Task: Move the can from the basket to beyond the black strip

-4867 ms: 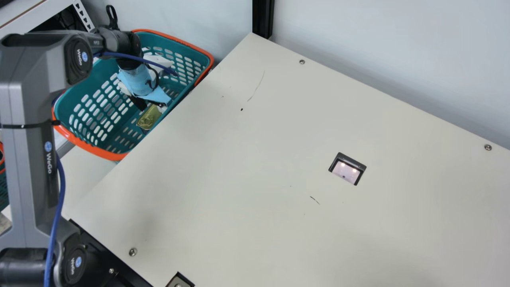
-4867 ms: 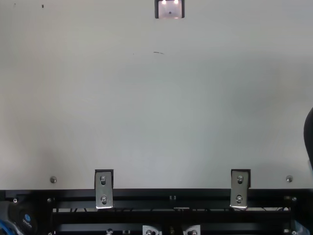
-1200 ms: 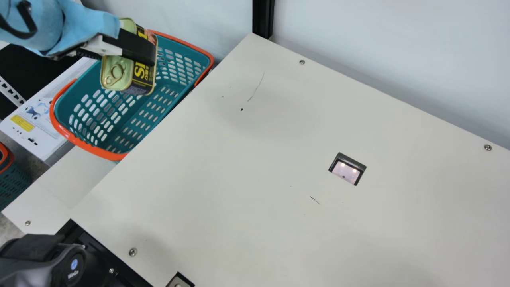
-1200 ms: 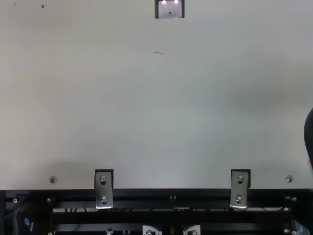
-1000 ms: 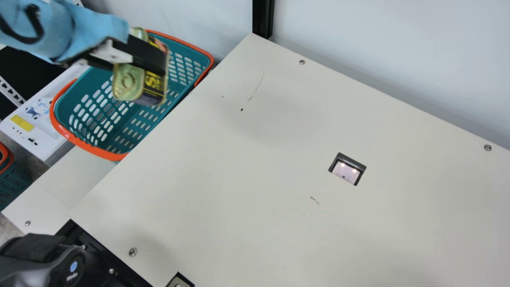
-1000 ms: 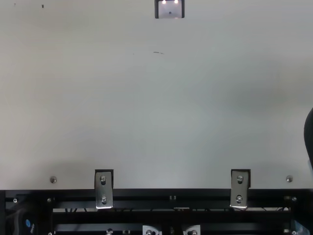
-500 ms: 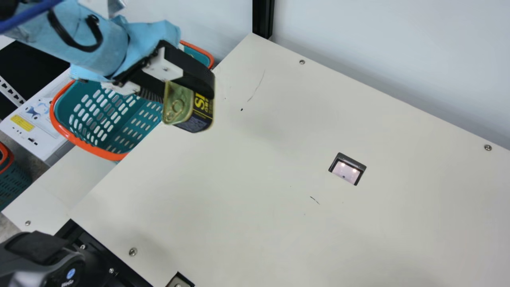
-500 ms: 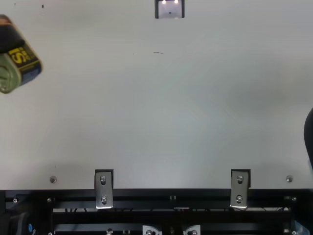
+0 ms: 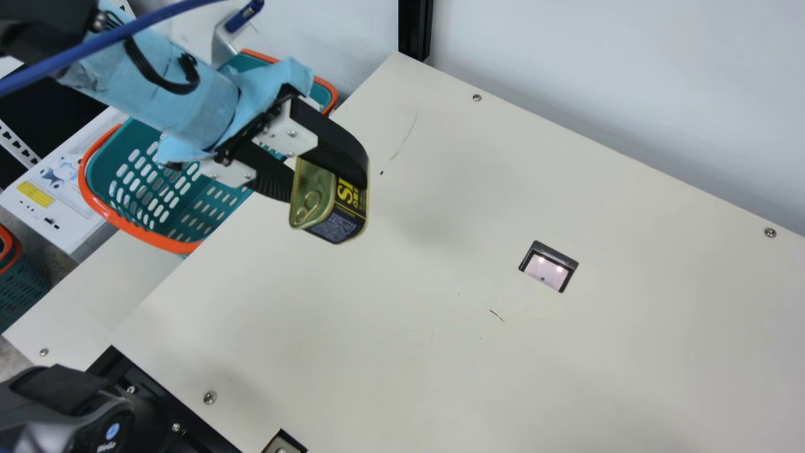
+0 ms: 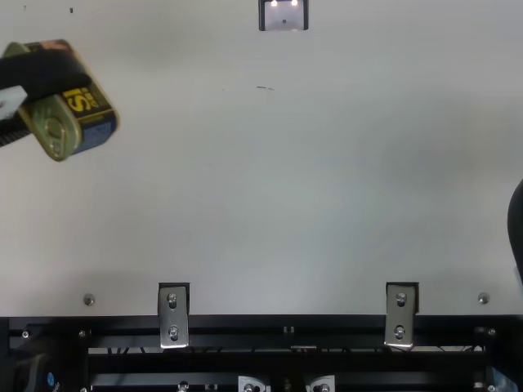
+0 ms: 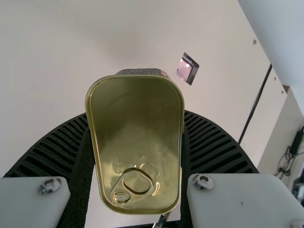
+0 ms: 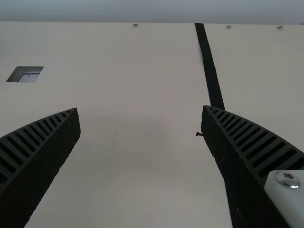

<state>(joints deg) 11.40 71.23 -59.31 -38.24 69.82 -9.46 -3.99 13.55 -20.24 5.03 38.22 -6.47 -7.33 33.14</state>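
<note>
The cream worktop (image 9: 390, 352) runs up to a pale wall, with a dark square window (image 9: 547, 270) set into it. In the right wrist view, the black strip (image 12: 211, 76) crosses it well to one side of that window.

The left pincer (image 9: 327, 182) is closed on the can (image 9: 331, 207), gripping it by its sides. The can hangs tilted above the worktop, just clear of the basket (image 9: 151, 239), its ring-pull end showing in the left wrist view. The right pincer (image 12: 141, 111) is spread wide with nothing between its fingers.

The lifting looks done, and carrying is the step in hand. The next move calls for bringing the can past the window towards the strip. That is a long way for the left arm, so passing the can to the right pincer seems likely; otherwise it must be set down for the other to pick up.

Compared with half a second ago, the can is farther out from the basket, and the top view shows more of it. In the earliest picture it was down in the basket.
</note>
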